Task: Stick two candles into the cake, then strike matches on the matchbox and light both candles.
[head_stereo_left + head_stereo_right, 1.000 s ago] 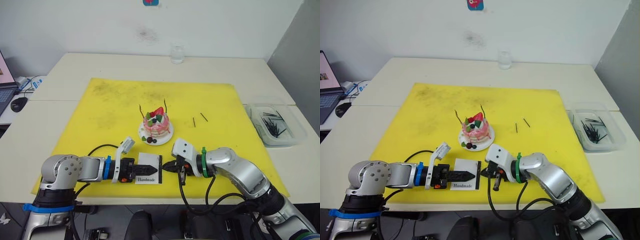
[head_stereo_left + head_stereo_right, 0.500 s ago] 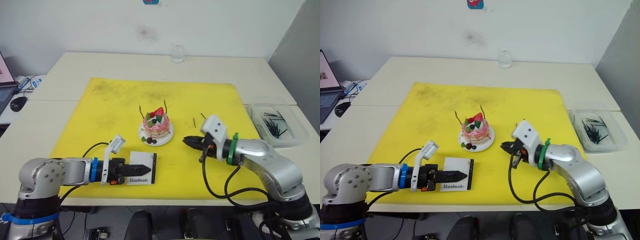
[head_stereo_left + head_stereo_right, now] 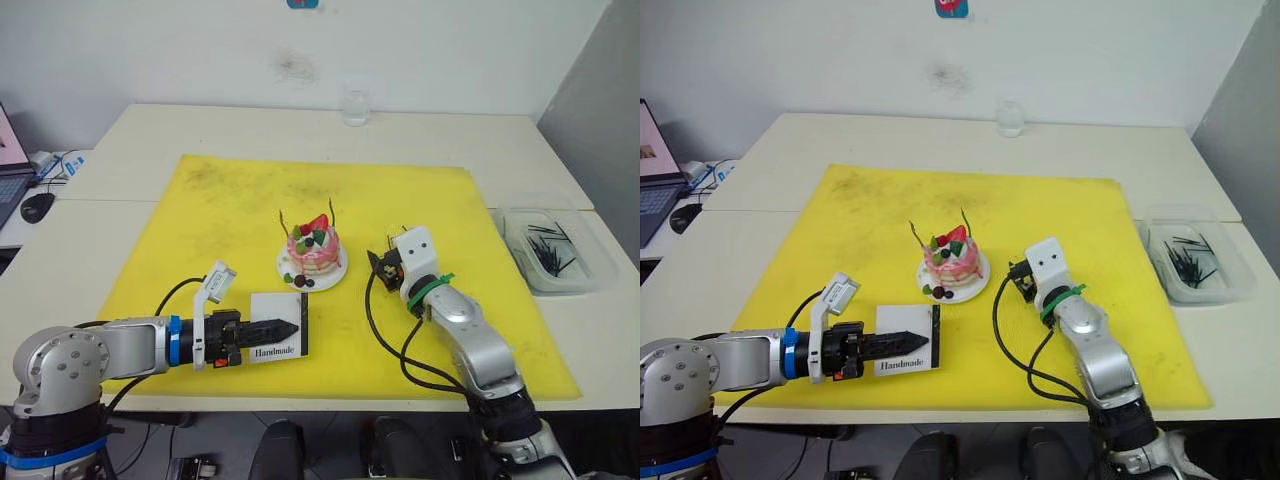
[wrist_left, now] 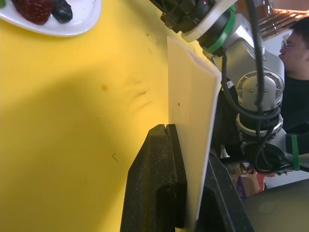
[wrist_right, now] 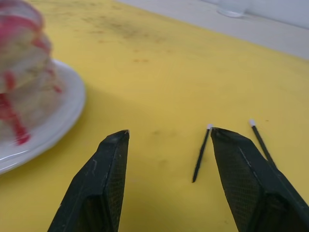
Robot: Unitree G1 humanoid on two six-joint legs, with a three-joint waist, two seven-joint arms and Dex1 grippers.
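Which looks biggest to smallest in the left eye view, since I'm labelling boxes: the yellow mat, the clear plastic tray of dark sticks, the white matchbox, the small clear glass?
1. Yellow mat, by far the largest.
2. Clear plastic tray.
3. White matchbox, smaller though nearer the camera.
4. Small clear glass, smallest; it stands farthest back, so distance shrinks it.

left gripper [image 3: 908,342] clamps matchbox [image 3: 908,353] (upright) | cake [image 3: 954,261] beyond

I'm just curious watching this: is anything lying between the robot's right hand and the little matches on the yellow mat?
Nothing visible is in the way. The right hand is open above bare yellow mat, with one match lying just inside one finger and a second match just beyond it. The cake sits off to the side.
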